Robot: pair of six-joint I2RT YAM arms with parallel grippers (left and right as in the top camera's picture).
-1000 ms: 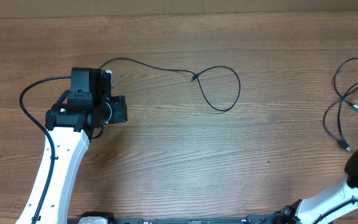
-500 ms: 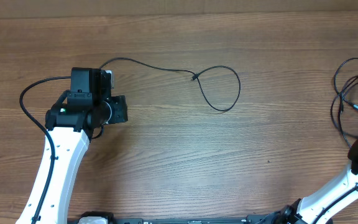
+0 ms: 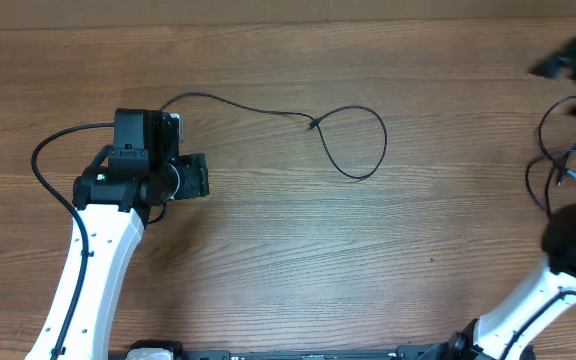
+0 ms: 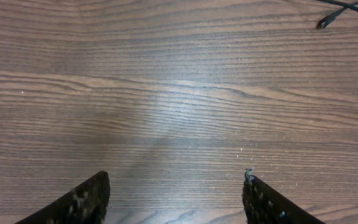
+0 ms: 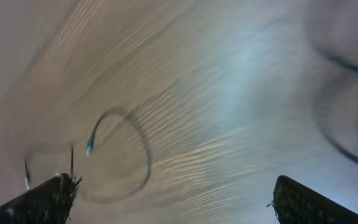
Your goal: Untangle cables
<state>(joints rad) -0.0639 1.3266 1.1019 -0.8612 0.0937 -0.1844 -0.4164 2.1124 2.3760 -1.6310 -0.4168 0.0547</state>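
Observation:
One thin black cable [image 3: 268,110] runs from beside my left arm to a loop [image 3: 356,140] at mid-table; its plug end [image 4: 328,17] shows at the top right of the left wrist view. More cables [image 3: 558,165] lie tangled at the right edge. My left gripper [image 3: 193,176] [image 4: 174,180] is open over bare wood, nothing between its fingers. My right gripper [image 3: 570,62] is a dark blur at the far right corner. Its own view is smeared, with the right gripper [image 5: 176,183] wide open and empty and a blurred cable loop [image 5: 143,163] below it.
The wooden table [image 3: 268,260] ends at a pale wall along the back edge. My left arm's thick black wire [image 3: 43,160] arcs out to its left. My right arm's white link [image 3: 528,310] rises from the bottom right.
My right gripper has opened, let go of the right-hand cables and swung down and left into the far right corner. Those cables shifted slightly. My left jaws have widened a little; the left arm stayed put.

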